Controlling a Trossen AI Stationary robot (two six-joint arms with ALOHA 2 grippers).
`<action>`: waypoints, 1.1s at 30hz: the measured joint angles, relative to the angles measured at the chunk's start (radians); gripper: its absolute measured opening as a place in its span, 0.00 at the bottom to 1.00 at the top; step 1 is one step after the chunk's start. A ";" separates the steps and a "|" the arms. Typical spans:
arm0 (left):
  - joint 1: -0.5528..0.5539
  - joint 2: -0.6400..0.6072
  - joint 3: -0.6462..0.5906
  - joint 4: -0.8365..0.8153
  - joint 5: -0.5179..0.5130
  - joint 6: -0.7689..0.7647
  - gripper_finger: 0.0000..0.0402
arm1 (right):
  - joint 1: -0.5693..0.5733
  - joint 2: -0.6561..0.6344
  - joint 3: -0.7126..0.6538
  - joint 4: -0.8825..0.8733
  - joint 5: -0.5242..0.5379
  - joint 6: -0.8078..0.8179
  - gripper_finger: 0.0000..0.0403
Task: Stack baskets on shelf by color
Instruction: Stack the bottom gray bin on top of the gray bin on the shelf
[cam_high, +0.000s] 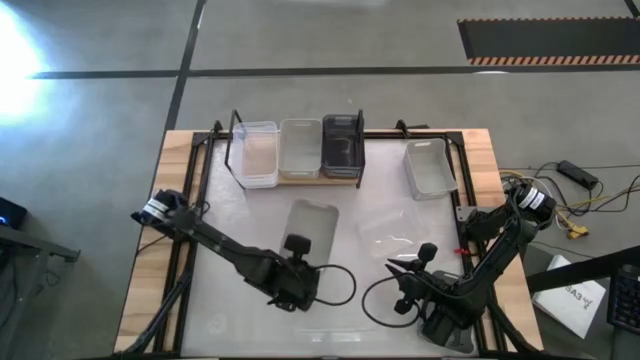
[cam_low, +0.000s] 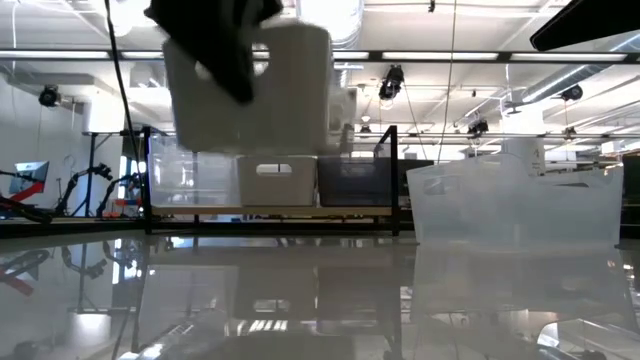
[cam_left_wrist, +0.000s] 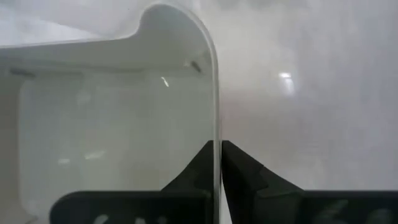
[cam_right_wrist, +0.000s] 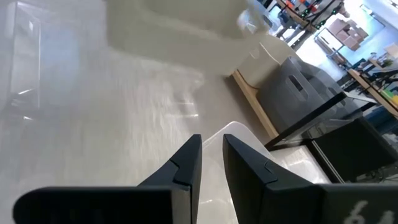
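Light grey basket (cam_high: 311, 226), long axis toward shelf (cam_high: 300, 178)

The table (cam_high: 190, 290) carries the shelf (cam_high: 300, 180) holding 3 baskets, with a light grey basket (cam_high: 430, 167) beside it

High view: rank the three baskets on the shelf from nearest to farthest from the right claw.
Measured from the right claw, low on the table's right side:
1. Dark grey basket, right end of the shelf.
2. Light grey basket, middle.
3. Translucent white basket, left end.
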 joint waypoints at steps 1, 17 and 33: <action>-0.005 0.000 0.026 -0.033 -0.031 -0.010 0.00 | 0.000 0.000 0.000 0.000 0.000 -0.001 0.15; 0.433 -0.165 0.152 -0.223 -0.141 0.284 0.00 | 0.006 0.000 -0.002 0.003 0.000 -0.003 0.15; 0.850 -0.149 0.033 -0.059 0.162 0.615 0.00 | 0.022 0.000 -0.002 0.012 0.000 -0.001 0.15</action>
